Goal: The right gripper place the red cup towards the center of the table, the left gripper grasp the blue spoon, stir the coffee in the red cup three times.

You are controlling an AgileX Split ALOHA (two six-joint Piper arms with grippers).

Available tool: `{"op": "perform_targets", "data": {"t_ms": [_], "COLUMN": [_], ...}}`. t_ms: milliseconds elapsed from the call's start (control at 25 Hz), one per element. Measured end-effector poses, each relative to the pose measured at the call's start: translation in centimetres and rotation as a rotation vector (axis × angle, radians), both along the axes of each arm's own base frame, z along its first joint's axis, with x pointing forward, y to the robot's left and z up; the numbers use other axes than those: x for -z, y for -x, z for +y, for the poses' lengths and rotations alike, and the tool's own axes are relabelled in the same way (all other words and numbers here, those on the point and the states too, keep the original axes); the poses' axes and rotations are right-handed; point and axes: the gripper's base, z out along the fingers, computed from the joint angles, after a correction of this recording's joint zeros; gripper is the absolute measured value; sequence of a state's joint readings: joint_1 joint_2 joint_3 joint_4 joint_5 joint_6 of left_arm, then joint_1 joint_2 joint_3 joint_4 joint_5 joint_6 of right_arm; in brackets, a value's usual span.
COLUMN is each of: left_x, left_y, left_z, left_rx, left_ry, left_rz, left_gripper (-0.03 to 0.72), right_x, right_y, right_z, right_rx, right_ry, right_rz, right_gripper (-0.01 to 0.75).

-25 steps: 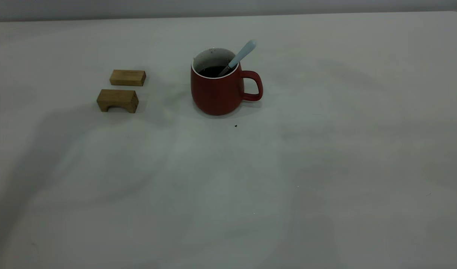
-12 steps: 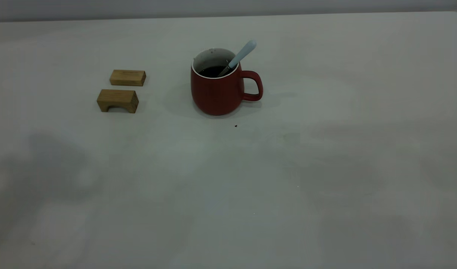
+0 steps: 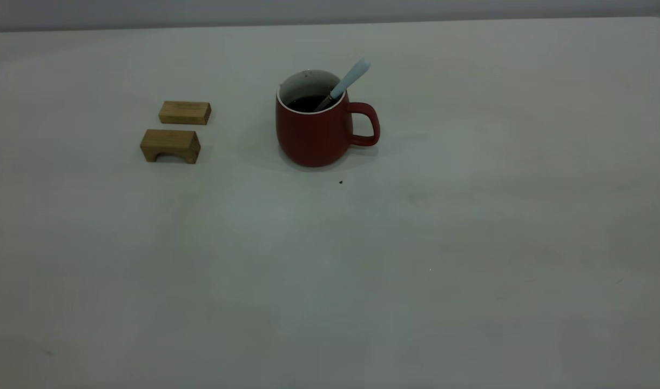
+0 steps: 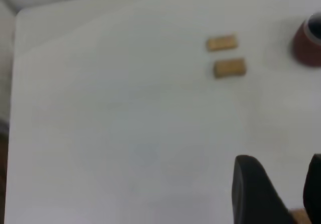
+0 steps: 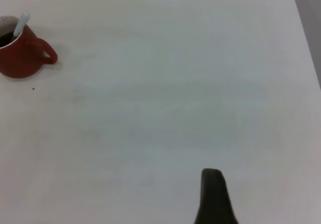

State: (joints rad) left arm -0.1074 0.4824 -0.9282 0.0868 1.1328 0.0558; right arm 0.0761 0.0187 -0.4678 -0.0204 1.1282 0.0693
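The red cup (image 3: 314,135) stands upright on the table (image 3: 362,270), a little left of the middle and toward the far side, handle pointing right. Dark coffee (image 3: 305,102) fills its lower part. The blue spoon (image 3: 351,75) leans in the cup, its handle sticking up over the rim to the right. Neither arm shows in the exterior view. In the left wrist view my left gripper (image 4: 281,161) is partly closed and holds something wooden, far from the cup (image 4: 308,43). In the right wrist view my right gripper (image 5: 213,184) is also well away from the cup (image 5: 20,58) and spoon (image 5: 21,23).
Two tan wooden blocks lie left of the cup, a flat one (image 3: 184,112) behind an arched one (image 3: 170,145). A tiny dark speck (image 3: 341,182) sits just in front of the cup. The table's far edge runs along the top of the exterior view.
The arm shadows that lay over the near table have faded away. The cup, spoon and blocks have not moved.
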Motion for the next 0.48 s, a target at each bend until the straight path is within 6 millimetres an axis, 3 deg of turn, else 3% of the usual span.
{"op": "perform_targets", "data": {"t_ms": [200, 480], "left_x": [4.9, 10.9], "left_y": [2.9, 4.5], "left_z": [0.4, 0.4], "left_rx": [-0.076, -0.165], "left_ry": [0.016, 0.046], "left_rz": [0.027, 0.044], "left_gripper": [0.320, 0.320], "right_x": [0.0, 0.0], "right_y": [0.0, 0.0], "right_z": [0.0, 0.0], "right_rx": [0.000, 0.000], "right_ry": [0.000, 0.000], "right_rz": [0.000, 0.000], "right_gripper": [0.572, 0.572]}}
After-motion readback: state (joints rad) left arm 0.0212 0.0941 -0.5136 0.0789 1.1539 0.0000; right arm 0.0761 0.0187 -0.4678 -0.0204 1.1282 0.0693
